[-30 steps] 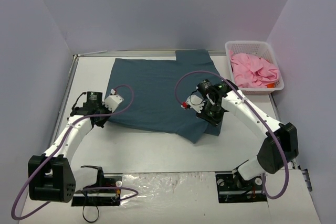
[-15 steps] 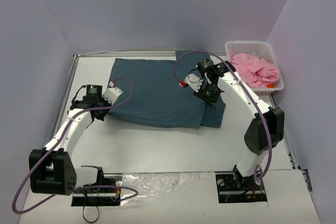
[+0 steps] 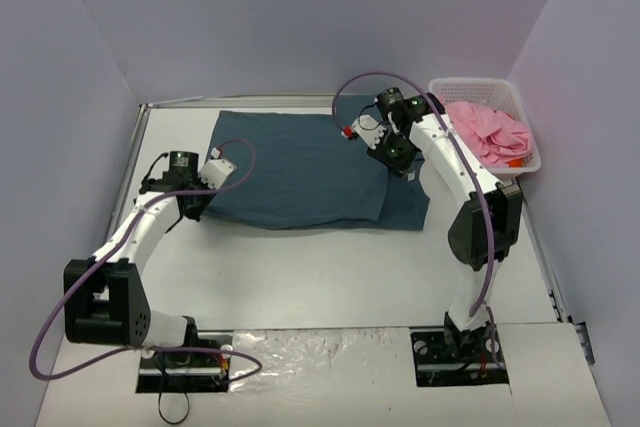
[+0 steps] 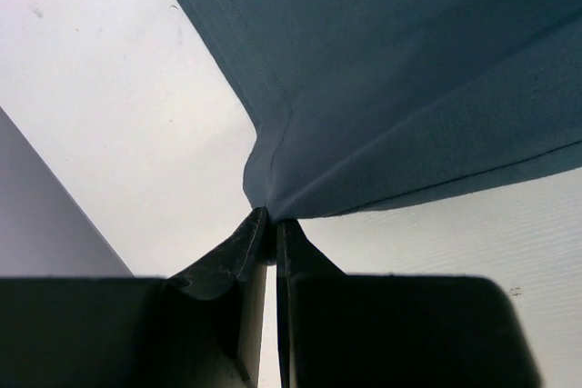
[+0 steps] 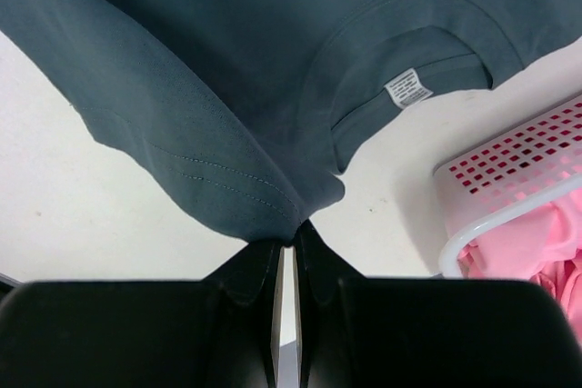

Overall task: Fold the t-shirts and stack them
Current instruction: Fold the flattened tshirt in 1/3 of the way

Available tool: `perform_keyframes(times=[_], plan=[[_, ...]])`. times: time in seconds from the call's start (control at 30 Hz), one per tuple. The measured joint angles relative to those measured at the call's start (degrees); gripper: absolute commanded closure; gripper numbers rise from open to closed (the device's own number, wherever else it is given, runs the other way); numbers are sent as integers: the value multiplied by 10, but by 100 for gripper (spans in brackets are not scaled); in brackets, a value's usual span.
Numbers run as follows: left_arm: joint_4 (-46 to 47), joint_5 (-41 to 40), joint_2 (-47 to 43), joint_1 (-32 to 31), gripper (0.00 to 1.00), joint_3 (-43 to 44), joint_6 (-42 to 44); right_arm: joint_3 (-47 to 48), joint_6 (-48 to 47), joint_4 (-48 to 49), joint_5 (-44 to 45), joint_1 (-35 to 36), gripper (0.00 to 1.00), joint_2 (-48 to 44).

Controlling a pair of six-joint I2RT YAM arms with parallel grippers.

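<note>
Your left tool [image 4: 270, 215] is clenched on a corner of the large plain dark teal-blue cloth t-shirt [image 3: 300, 172]. The shirt spreads away from its tips, its near edge held up and the rest on the white tabletop [image 3: 330, 267]. Your right tool [image 5: 293, 229] is clamped on a folded hem edge, with the collar label just beyond its tips. The plain pink t-shirt [image 3: 485, 132] lies bunched in the white plastic lattice basket [image 3: 472, 88], near that tool's right side.

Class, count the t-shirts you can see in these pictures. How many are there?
2. The teal shirt lies on the table; the pink shirt is bunched in the basket. More may be hidden under it.
</note>
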Motion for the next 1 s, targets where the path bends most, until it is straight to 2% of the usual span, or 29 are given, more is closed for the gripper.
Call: perform_keyframes(times=[0.37,1.0], plan=[[9,-14,62,0,98,50,0,90,-9,-18,0,-8,100,85],[21,-38,159,0,98,85,1,161,-15,-24,1,-28,100,175]])
